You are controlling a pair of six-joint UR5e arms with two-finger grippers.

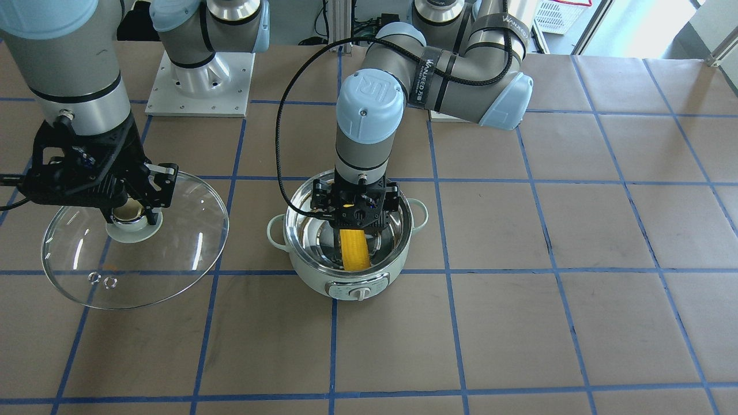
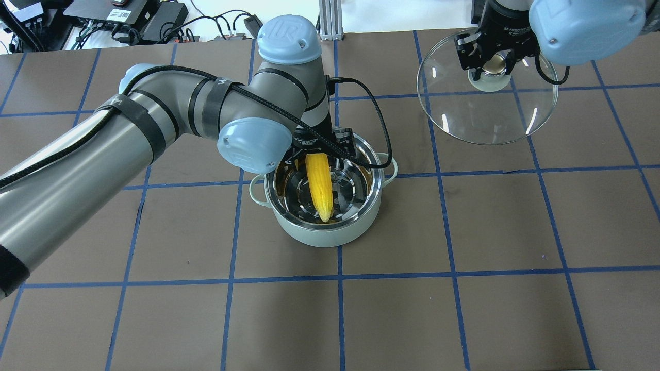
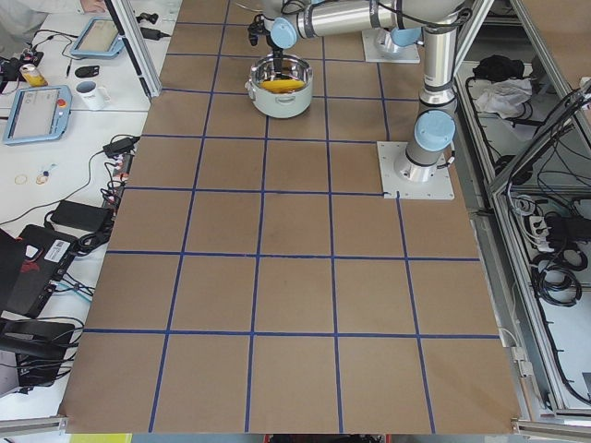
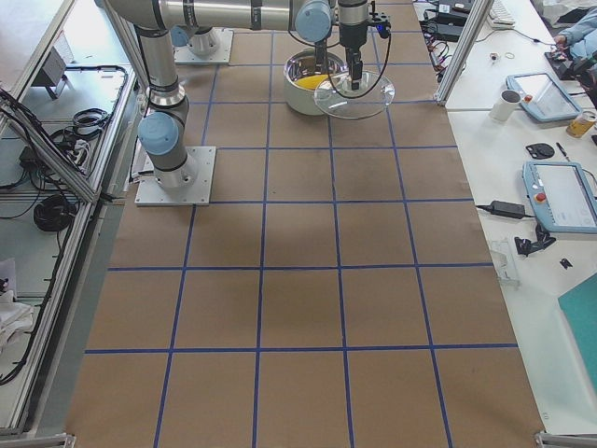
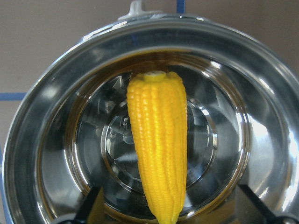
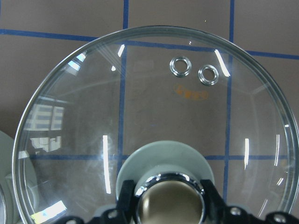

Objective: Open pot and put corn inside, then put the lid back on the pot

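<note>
left wrist-mounted: knobbly yellow corn (image 5: pixel 158 149)

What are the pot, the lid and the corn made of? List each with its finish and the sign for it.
Round mint-green pot: shiny steel-like inner bowl with mirror reflections; matte pale shell, perhaps plastic or enamel.
Round clear dome lid: apparently glass, since the grid tape shows through, with glossy highlights; shiny metallic-looking knob.
Bright yellow corn cob: uniform glossy kernels, possibly plastic; cannot tell.
</note>
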